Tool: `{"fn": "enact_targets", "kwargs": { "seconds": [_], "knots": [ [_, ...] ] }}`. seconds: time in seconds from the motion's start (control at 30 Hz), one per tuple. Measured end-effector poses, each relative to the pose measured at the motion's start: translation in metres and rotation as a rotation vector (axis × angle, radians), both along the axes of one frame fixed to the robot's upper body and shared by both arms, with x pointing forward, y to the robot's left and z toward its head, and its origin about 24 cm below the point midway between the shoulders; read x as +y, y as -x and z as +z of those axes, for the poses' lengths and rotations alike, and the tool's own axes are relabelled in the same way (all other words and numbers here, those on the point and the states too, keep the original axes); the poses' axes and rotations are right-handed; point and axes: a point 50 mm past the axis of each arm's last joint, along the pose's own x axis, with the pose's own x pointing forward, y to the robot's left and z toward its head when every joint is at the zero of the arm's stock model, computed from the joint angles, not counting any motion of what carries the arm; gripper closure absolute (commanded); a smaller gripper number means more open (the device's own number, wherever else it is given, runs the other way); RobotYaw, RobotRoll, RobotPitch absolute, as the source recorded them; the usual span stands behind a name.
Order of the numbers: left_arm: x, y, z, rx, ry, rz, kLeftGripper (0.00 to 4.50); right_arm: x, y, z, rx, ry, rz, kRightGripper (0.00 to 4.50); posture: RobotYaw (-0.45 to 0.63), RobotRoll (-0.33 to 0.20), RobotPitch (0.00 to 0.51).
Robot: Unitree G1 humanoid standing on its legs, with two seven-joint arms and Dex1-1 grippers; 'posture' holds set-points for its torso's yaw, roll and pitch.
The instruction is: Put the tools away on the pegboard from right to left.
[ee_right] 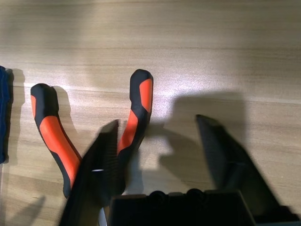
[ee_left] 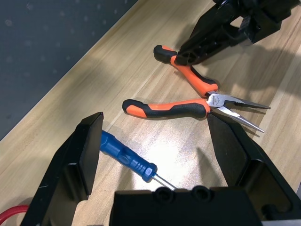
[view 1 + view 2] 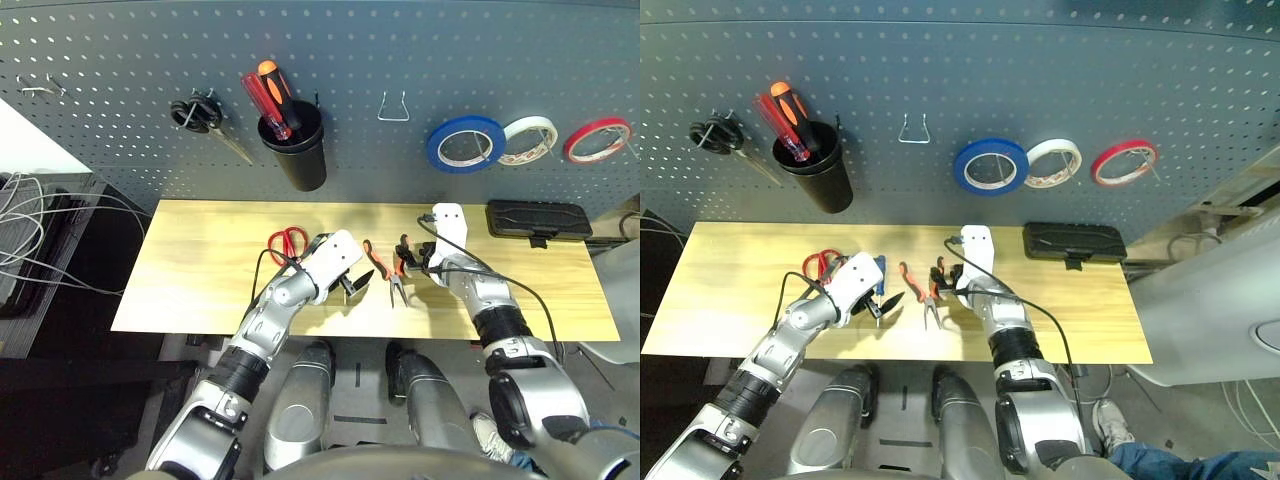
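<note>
The blue tape roll (image 3: 465,142) hangs on the dark grey pegboard (image 3: 120,60). On the wooden table (image 3: 200,290) lie the red-handled scissors (image 3: 287,241), the slim blue-handled screwdriver (image 2: 126,155) and the orange-and-black pliers (image 3: 391,271). My left gripper (image 2: 160,155) is open just above the table, with the screwdriver lying below its fingers (image 2: 81,162). My right gripper (image 1: 162,160) is open and low over the pliers' handles (image 1: 135,113); one handle runs under one of its fingers (image 1: 101,174).
A white tape roll (image 3: 528,138) and a red one (image 3: 597,139) hang right of the blue one. An empty wire hook (image 3: 393,108), a black cup (image 3: 298,150) holding red screwdrivers and black-handled scissors (image 3: 203,117) are on the board. A black case (image 3: 537,220) lies at the table's back right.
</note>
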Motion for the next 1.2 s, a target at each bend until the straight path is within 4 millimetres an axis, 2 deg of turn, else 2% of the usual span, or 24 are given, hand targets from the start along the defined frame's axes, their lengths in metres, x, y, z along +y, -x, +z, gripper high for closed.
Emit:
{"fn": "enact_targets", "kwargs": {
  "seconds": [0.2,0.47,0.6,0.97,1.2],
  "knots": [
    [0.000,0.000,0.000,0.000,0.000,-0.001,0.00,0.004,-0.006,0.003,0.008,0.000,-0.014,4.18,0.19,0.000,0.251],
    [0.000,-0.001,0.002,-0.008,0.003,-0.009,0.00,0.002,-0.010,0.007,0.020,-0.025,-0.060,4.23,0.19,0.000,0.243],
    [0.000,-0.002,0.004,-0.028,0.011,-0.015,0.00,0.001,-0.009,0.020,-0.030,-0.036,-0.046,4.23,0.19,0.000,0.241],
    [0.003,0.005,0.034,-0.273,0.231,-0.039,0.00,-0.008,0.022,0.061,-0.362,0.011,0.155,4.23,0.17,0.000,0.239],
    [0.009,0.007,0.045,-0.358,0.301,-0.028,0.00,-0.002,0.029,0.087,-0.582,0.041,0.231,4.23,0.16,0.000,0.233]
  ]
}}
